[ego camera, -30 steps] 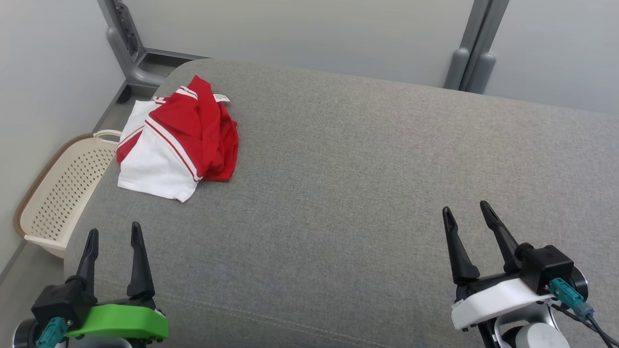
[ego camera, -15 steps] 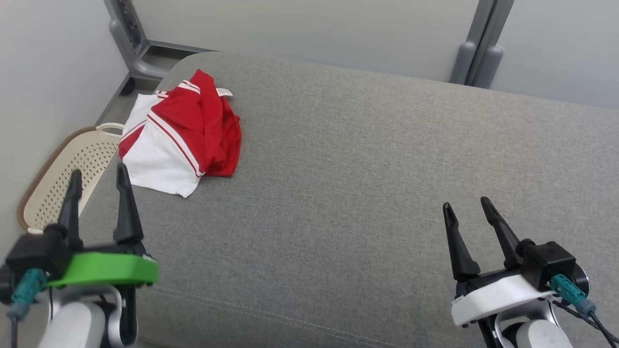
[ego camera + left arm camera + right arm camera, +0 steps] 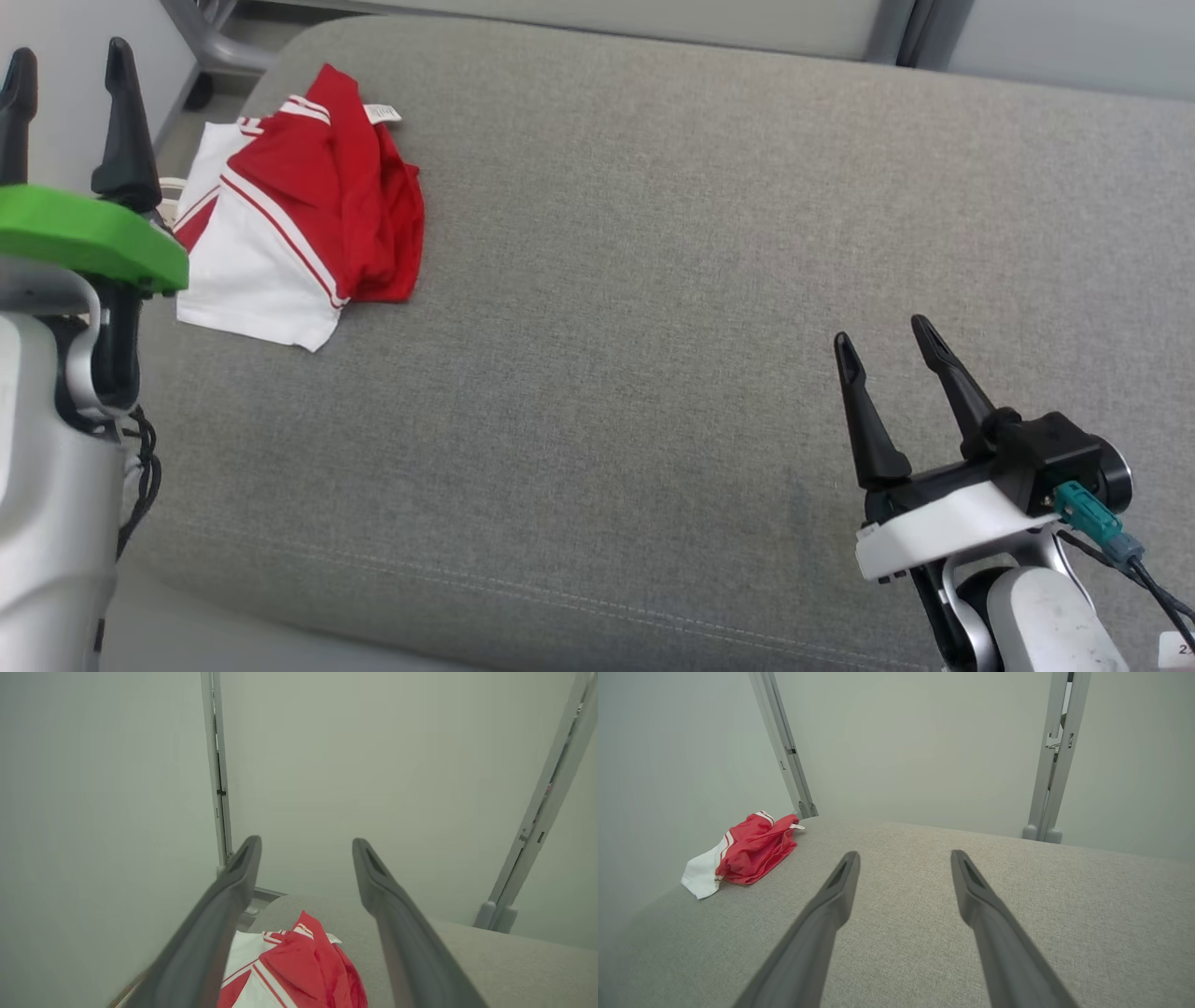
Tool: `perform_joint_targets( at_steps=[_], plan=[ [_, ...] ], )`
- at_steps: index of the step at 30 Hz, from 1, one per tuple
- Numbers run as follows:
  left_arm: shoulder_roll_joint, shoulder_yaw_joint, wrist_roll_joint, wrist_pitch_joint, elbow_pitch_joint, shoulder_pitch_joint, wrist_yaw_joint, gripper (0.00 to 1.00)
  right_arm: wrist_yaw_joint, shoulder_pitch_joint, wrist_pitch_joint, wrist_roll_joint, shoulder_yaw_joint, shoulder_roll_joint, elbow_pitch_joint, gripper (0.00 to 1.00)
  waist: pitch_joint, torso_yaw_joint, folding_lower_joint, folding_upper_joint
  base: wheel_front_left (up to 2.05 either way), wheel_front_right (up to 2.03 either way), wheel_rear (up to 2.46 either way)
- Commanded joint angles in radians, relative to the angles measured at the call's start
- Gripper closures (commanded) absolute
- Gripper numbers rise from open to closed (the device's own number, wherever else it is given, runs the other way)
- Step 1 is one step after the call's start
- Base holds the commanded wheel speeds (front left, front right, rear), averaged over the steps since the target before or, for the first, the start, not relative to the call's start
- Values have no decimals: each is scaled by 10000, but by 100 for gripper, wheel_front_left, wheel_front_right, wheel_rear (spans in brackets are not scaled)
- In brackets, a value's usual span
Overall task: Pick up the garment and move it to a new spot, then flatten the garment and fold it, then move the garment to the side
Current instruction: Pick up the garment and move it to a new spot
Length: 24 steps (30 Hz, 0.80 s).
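Grey fabric covers the padded worktop, with pale wall panels and grey frame posts behind it. Fingers of the left gripper stand spread wide and hold nothing. They hang raised near the worktop's left edge, pointing toward the far wall, with the garment below and ahead of them. Fingers of the right gripper are likewise fully parted and empty, low over the near right of the worktop and well apart from the garment. The garment, red with white panels and stripes, lies crumpled at the far left corner, its white portion reaching the left edge.

Hazard: a shallow pinch may catch one layer only, so the bundle unrolls or drags off that edge.

Hazard: a steep descent may drive the fingertips into the upholstery.
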Motion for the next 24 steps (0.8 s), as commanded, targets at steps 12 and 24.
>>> perform_joint_targets(
  at_steps=[12,24],
  plan=[
    [-240,-358,-1236,2286,5289,-2508,-1349,0,-11,-882,222,-168,189,-452,-353,0,2280,-811,0,0,0,0,0],
    [-476,-657,-1839,2631,7797,-3371,-1635,0,-11,-1284,617,-323,272,-847,-897,0,3572,-947,0,0,0,0,0]
  ],
)
